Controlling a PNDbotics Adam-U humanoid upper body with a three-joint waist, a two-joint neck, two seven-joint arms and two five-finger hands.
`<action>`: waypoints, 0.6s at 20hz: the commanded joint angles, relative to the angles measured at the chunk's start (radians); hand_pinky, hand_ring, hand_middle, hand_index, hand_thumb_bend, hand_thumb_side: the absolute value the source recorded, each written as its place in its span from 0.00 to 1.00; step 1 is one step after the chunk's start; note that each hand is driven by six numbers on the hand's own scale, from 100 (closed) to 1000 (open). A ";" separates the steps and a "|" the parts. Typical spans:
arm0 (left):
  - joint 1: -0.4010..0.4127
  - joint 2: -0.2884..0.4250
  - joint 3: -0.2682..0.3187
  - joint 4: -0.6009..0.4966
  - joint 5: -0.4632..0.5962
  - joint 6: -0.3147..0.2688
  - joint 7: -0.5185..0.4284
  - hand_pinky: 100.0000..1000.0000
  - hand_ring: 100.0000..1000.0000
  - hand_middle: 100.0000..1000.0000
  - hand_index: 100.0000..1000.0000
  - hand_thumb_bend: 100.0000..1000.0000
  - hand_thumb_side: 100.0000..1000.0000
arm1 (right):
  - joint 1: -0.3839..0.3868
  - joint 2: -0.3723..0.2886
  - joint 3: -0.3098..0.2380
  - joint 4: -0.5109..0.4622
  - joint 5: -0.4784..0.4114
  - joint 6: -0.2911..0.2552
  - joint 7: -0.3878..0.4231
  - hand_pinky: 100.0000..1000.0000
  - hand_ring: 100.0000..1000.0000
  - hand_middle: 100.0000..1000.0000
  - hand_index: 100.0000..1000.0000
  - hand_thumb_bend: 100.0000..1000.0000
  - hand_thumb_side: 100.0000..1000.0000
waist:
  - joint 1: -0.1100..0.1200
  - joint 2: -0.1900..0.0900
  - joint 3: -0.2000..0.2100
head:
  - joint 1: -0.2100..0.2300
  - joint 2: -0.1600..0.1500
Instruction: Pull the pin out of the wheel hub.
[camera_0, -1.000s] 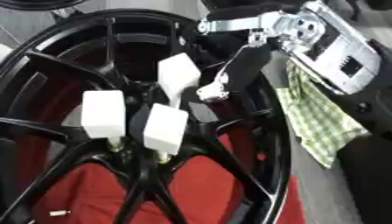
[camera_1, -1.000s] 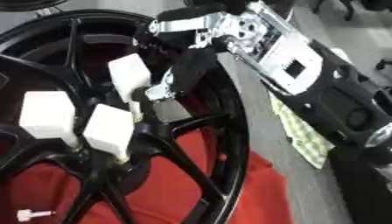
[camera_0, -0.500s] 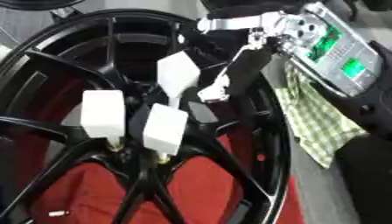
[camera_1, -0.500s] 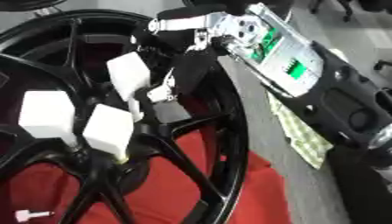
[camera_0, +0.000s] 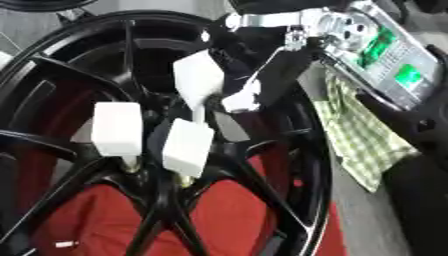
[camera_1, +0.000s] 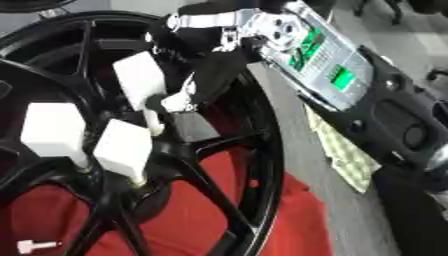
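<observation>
wheel hub (camera_0: 289, 150): glossy black metal
pin heads (camera_0: 116, 128): matt white plastic
cloth under wheel (camera_1: 289, 220): red fabric
checked towel (camera_0: 363, 145): woven cloth

arm (camera_1: 385, 120): black shell
wrist (camera_1: 328, 60): silver, green-lit board
robot hand (camera_0: 262, 75): black, white-tipped finger

One black wheel hub (camera_0: 297, 150) lies on one red cloth (camera_0: 227, 210), with three white block-headed pins (camera_0: 116, 129) standing at its centre and a fourth small white pin (camera_1: 35, 245) lying loose on the cloth. One robot hand (camera_0: 262, 65) and one green-checked cloth (camera_0: 363, 145) complete the count.
</observation>
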 joint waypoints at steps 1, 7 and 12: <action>-0.004 0.013 0.009 -0.020 0.002 -0.001 0.000 0.72 0.67 0.55 0.63 0.00 0.81 | -0.022 -0.013 -0.044 -0.038 -0.036 0.010 -0.033 0.79 0.75 0.29 0.42 0.14 0.00 | 0.007 -0.033 -0.002 | -0.001 -0.008; 0.000 0.014 0.010 -0.020 0.001 0.000 0.001 0.72 0.67 0.55 0.63 0.00 0.80 | -0.033 -0.009 -0.103 -0.090 -0.098 0.046 -0.099 0.79 0.75 0.29 0.41 0.12 0.00 | 0.010 -0.037 -0.008 | 0.002 -0.003; 0.003 0.013 0.011 -0.020 0.001 0.000 0.002 0.72 0.66 0.55 0.63 0.00 0.80 | -0.043 -0.009 -0.174 -0.120 -0.151 0.064 -0.162 0.78 0.74 0.28 0.40 0.08 0.00 | 0.013 -0.041 -0.014 | 0.008 0.004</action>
